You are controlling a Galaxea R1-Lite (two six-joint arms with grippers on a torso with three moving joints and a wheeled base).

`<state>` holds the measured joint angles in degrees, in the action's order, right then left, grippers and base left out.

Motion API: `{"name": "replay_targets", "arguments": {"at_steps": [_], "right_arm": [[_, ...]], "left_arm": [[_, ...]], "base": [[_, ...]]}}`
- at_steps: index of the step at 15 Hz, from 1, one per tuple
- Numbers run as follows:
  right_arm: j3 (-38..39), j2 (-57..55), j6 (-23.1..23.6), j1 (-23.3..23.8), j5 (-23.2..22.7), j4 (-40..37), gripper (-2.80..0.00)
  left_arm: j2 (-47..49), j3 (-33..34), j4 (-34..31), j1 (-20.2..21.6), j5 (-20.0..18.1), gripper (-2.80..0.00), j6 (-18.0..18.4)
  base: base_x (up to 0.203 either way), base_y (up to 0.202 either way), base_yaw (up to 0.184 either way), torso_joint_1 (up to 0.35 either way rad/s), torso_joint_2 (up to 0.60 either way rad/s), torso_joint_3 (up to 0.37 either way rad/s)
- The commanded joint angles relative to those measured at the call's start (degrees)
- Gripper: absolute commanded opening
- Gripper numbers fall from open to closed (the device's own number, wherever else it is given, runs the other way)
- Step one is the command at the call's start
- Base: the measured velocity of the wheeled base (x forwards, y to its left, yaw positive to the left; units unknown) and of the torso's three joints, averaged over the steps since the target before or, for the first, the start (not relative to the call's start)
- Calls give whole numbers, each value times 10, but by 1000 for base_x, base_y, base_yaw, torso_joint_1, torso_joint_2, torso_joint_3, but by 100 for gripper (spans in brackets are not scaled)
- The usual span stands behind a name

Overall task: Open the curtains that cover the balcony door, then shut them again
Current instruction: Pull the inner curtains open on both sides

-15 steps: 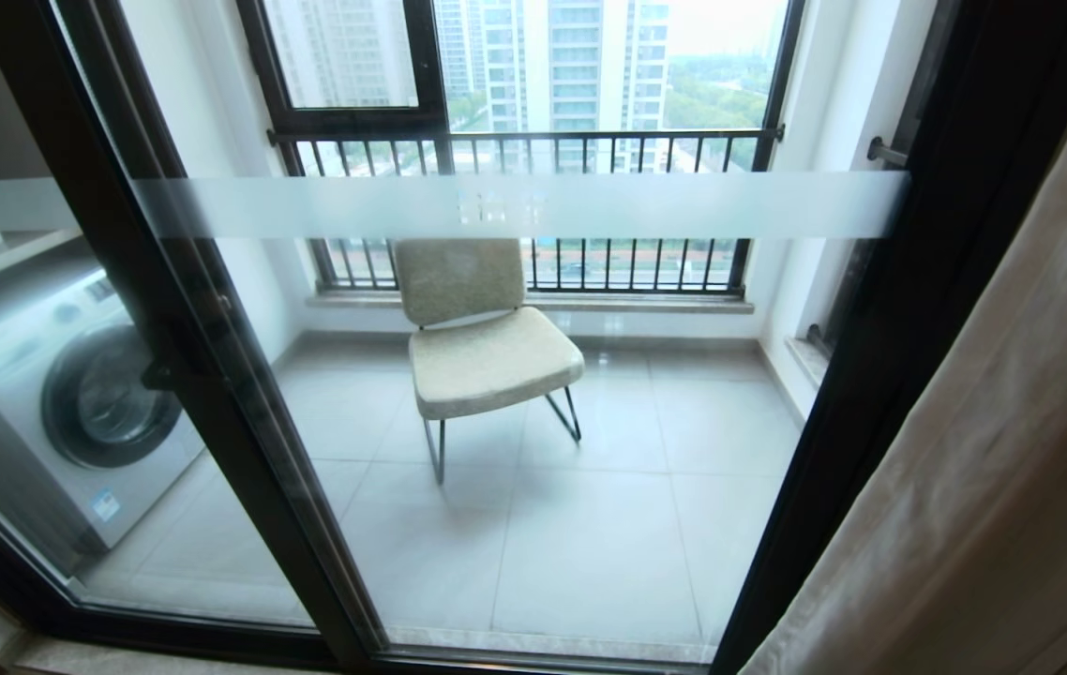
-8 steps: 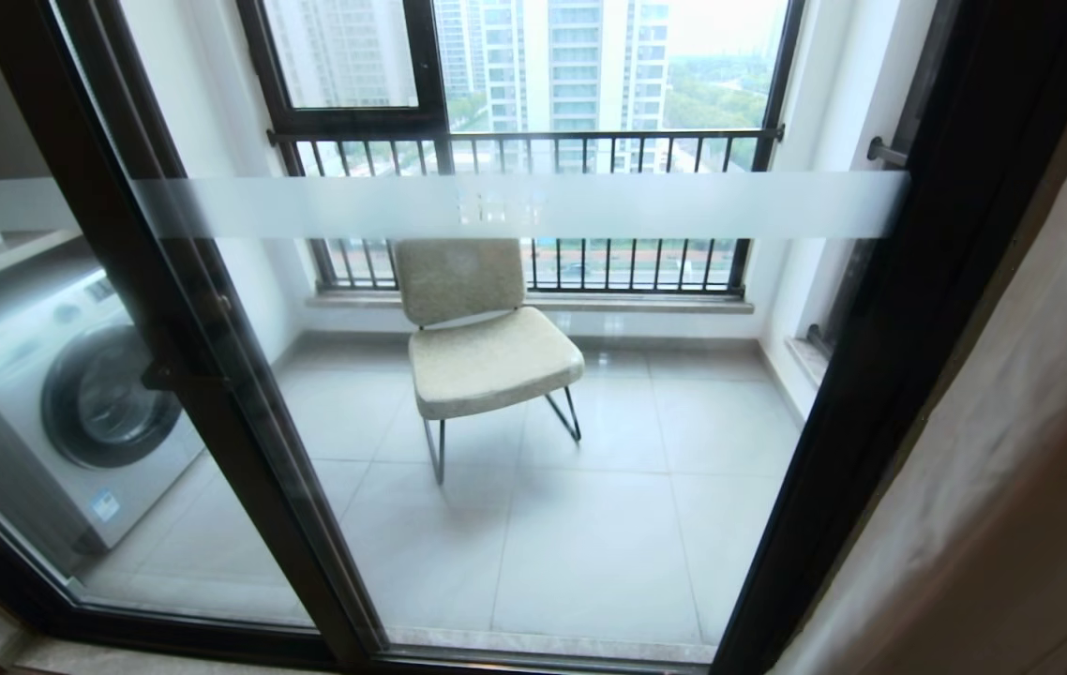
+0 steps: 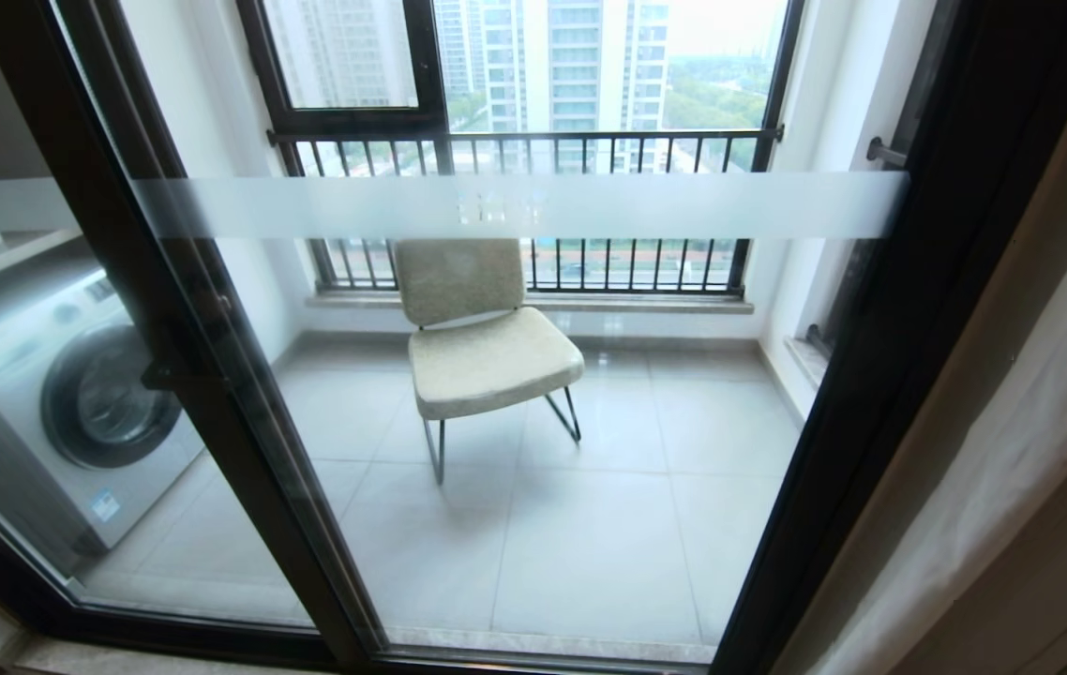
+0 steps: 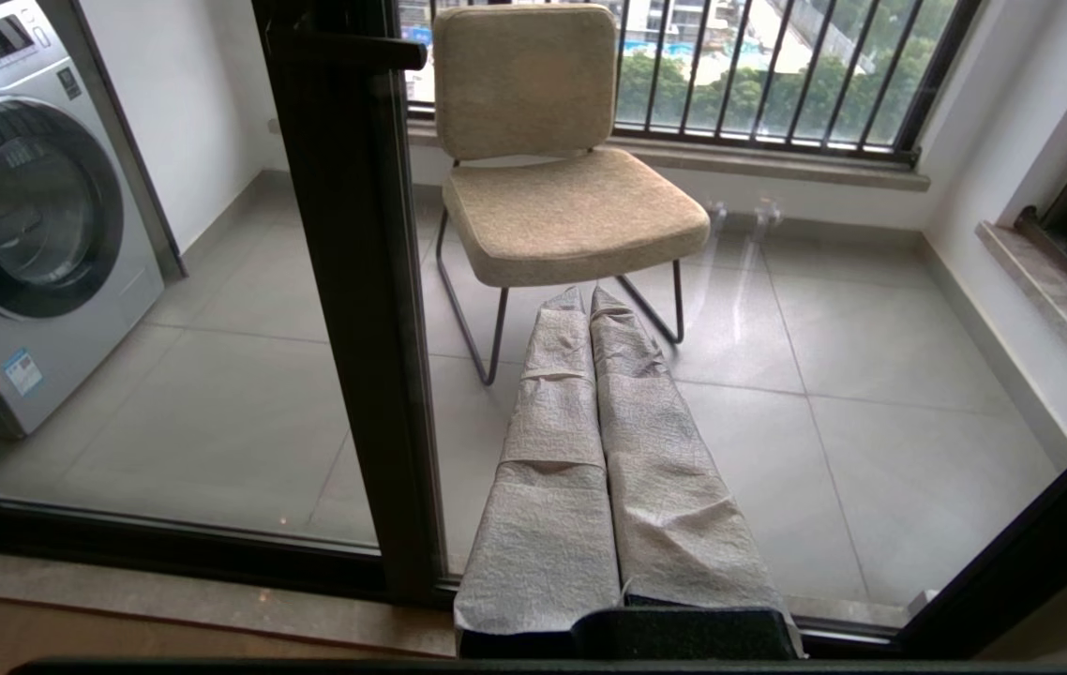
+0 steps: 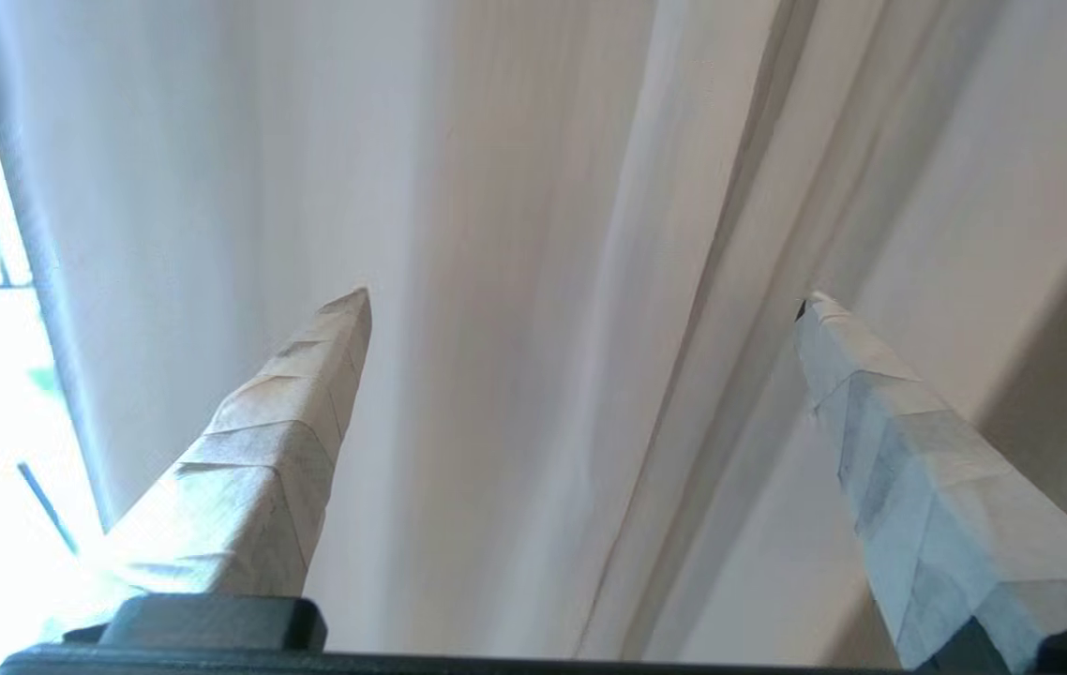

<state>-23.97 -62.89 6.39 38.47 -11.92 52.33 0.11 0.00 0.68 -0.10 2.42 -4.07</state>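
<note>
- One chair stands on the pale tiled balcony floor in the head view, seen through the balcony door, whose glass carries one frosted band between dark frames. One washing machine sits at the left behind the glass. A railed window at the back shows tower blocks outside. The curtains hang at the far right edge, leaving the glass uncovered. Neither arm shows here.
- Two wrapped fingers of the left gripper lie pressed together in the left wrist view, holding nothing and pointing at the glass near the door's dark centre post. Beyond it are the same chair, the washing machine and the grey tiles. A stone sill runs along the door's base.
- Two wrapped fingers of the right gripper stand wide apart in the right wrist view, with nothing between them. They point at the curtains, whose pale folds fill the view; I cannot tell whether they touch. Bright daylight shows at one edge.
</note>
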Motion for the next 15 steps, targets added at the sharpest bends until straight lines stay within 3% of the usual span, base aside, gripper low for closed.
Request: {"name": "replay_targets", "arguments": {"at_steps": [1,6,13,14,15], "right_arm": [[57,65,8,-1,-1,6,0],[104,115,13,-24,-4,18,0],[175,204,48,-122,-1,18,0],[185,217,54,-140,-1,19,-280],[199,230,63,-164,0,19,-280]], "left_arm": [[0,0,0,0,0,-280,-1],[0,0,0,0,0,-280,-1],[0,0,0,0,0,-280,-1],[0,0,0,0,0,-280,-1],[0,0,0,0,0,-280,-1]], "base": [[0,0,0,0,0,0],[0,0,0,0,0,0],[0,0,0,0,0,0],[0,0,0,0,0,0],[0,0,0,0,0,0]]}}
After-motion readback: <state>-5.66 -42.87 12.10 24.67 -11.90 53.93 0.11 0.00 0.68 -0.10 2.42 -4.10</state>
